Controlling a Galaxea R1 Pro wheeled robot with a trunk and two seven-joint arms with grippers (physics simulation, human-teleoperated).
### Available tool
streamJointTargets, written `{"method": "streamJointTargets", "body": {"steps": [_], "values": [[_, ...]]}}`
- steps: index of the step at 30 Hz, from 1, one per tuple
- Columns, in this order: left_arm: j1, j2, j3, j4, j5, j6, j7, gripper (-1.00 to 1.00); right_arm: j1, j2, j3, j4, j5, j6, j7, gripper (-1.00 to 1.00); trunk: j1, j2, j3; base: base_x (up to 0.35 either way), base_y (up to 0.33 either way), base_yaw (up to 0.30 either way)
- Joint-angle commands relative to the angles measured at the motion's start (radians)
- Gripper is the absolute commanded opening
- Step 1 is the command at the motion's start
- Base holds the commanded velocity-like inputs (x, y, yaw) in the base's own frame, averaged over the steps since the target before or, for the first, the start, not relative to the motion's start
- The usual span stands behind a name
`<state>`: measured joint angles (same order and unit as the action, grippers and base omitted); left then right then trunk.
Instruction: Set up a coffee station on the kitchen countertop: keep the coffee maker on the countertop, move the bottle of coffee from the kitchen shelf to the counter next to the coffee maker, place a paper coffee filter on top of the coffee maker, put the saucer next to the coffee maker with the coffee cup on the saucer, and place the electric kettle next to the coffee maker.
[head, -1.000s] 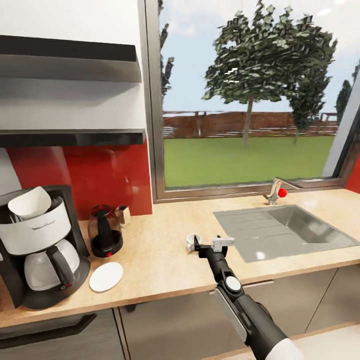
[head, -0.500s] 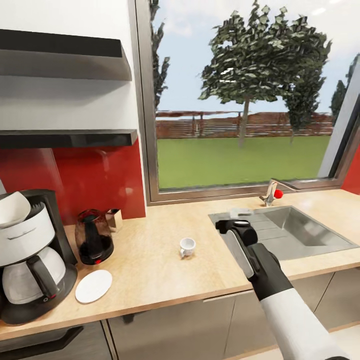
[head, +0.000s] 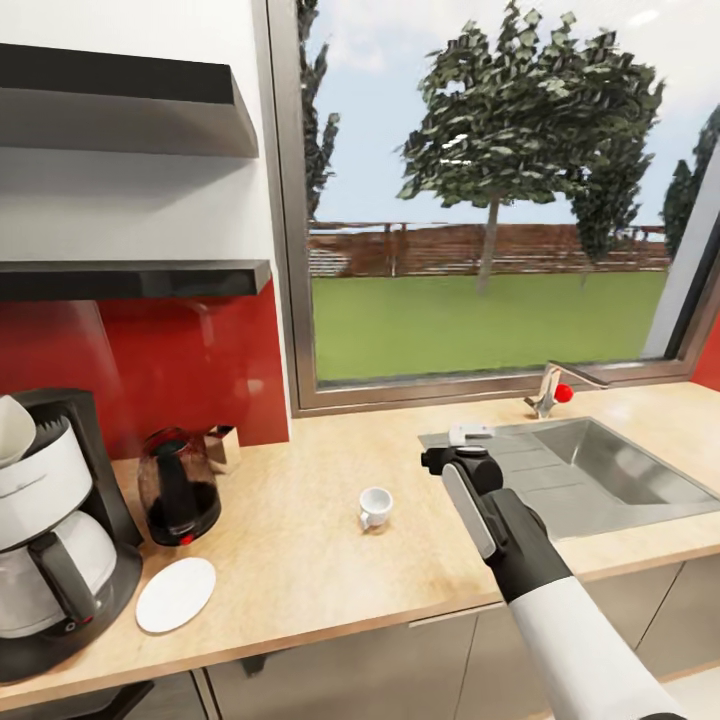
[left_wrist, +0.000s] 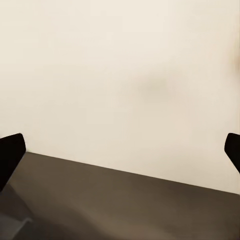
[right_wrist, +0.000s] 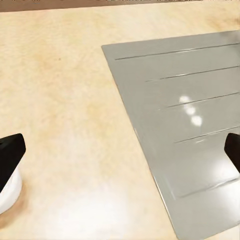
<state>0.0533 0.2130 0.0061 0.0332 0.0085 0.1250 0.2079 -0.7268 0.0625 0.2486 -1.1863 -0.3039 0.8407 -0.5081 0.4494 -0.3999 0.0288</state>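
Small white coffee cup (head: 375, 506) upright on the wooden countertop (head: 300, 540).
Right gripper (head: 462, 447) hovers beside it, fingers spread wide, empty; no writing legible.

Materials and finishes around the sink

The surface (head: 300, 560) looks like pale matt wood grain; beside it the sink (head: 640, 480) is brushed grey metal with soft highlights. Left of the sink, the coffee cup (head: 375, 506) and saucer (head: 176, 595) look smooth white ceramic; the backsplash (head: 150, 370) behind is glossy red.

Bright, even daylight from the window (head: 480, 200) above the sink (head: 600, 470), glare spots on its drainboard, soft shadows under the shelves (head: 130, 275) beside it, left wrist view blurred, verticals slanting at edges.
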Motion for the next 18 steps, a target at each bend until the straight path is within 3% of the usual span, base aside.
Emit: {"method": "streamJointTargets", "body": {"steps": [1,6,13,18], "values": [[0.000,0.000,0.000,-0.001,0.001,0.003,0.002,1.00,0.000,0.000,0.001,0.000,-0.011,0.001,-0.010,1.00,0.001,0.000,0.000,0.068,0.000,0.000],[0.003,0.001,0.000,0.005,0.001,0.005,0.002,1.00,0.001,0.000,0.002,0.008,-0.012,0.001,-0.010,1.00,0.001,0.000,0.000,0.039,0.018,0.000],[0.012,0.000,0.000,0.012,-0.011,0.005,0.003,1.00,0.001,0.008,0.003,0.037,-0.013,0.000,-0.009,1.00,0.001,0.000,0.000,0.233,0.159,0.000],[0.019,0.000,0.000,0.011,-0.026,0.005,0.004,1.00,0.001,0.011,0.003,0.052,-0.014,0.000,-0.002,1.00,0.001,0.000,0.000,0.083,0.050,0.072]]}}
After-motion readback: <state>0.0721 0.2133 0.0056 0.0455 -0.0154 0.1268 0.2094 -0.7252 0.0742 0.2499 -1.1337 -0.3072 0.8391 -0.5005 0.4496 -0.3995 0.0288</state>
